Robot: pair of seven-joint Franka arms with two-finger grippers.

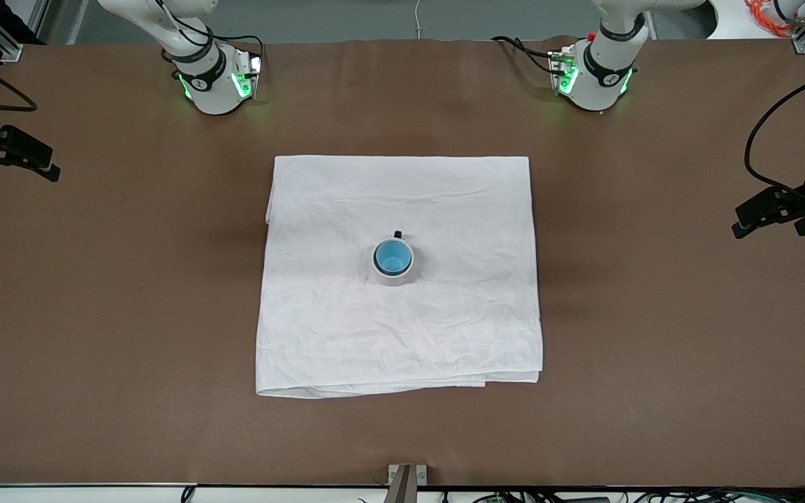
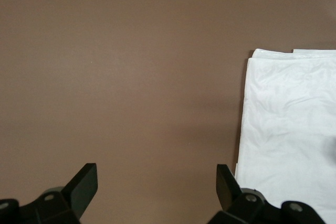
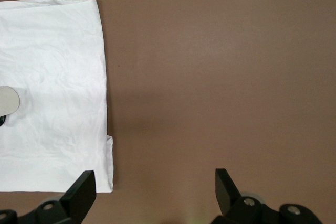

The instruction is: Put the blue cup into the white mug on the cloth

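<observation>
The blue cup (image 1: pixel 393 256) sits upright inside the white mug (image 1: pixel 395 278), whose black handle points toward the robots. The mug stands near the middle of the white cloth (image 1: pixel 402 335). My left gripper (image 1: pixel 771 225) is open and empty, high over bare table beside the cloth at the left arm's end. It also shows in its wrist view (image 2: pixel 157 182) with the cloth's edge (image 2: pixel 289 129). My right gripper (image 1: pixel 18 170) is open and empty, high over bare table at the right arm's end. Its wrist view (image 3: pixel 155 182) shows the cloth (image 3: pixel 52 51) and a sliver of the mug (image 3: pixel 6 100).
The brown table (image 1: pixel 95 314) surrounds the cloth. The two arm bases (image 1: pixel 217 77) (image 1: pixel 595 73) stand along the table edge farthest from the front camera. A small metal bracket (image 1: pixel 406 478) sits at the table edge nearest that camera.
</observation>
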